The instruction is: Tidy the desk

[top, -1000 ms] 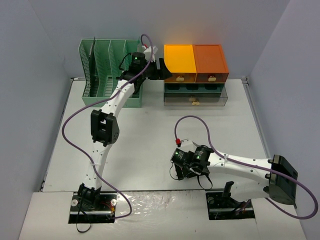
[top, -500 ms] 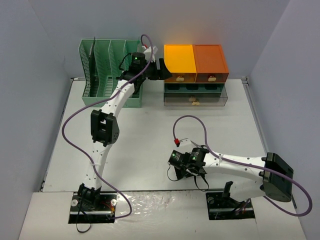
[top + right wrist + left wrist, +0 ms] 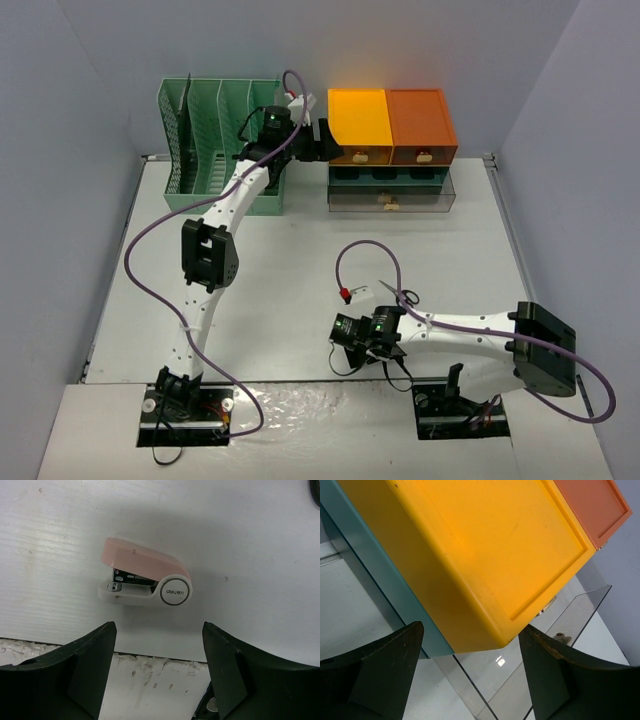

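Observation:
The off-white desk (image 3: 280,260) holds a pink-and-white stapler (image 3: 146,579) lying on its side close to the front edge. My right gripper (image 3: 346,331) hangs low over that spot, and in the top view the stapler is hidden under it. In the right wrist view the right gripper (image 3: 159,677) is open and empty, with the stapler just ahead of the fingertips and not touched. My left gripper (image 3: 320,134) is at the back, open and empty. In the left wrist view the left gripper (image 3: 472,680) has the corner of the yellow drawer box (image 3: 470,555) between its fingers.
A mint-green slotted file rack (image 3: 215,130) stands at the back left. The orange-and-grey drawer unit (image 3: 392,140) is at the back centre, with a clear drawer (image 3: 390,198) below. A pair of scissors (image 3: 400,294) lies behind the right arm. The desk's front edge (image 3: 150,656) is under the right fingers.
My right arm has swung left and towards the front edge, which uncovered the scissors behind it. The left arm has barely moved.

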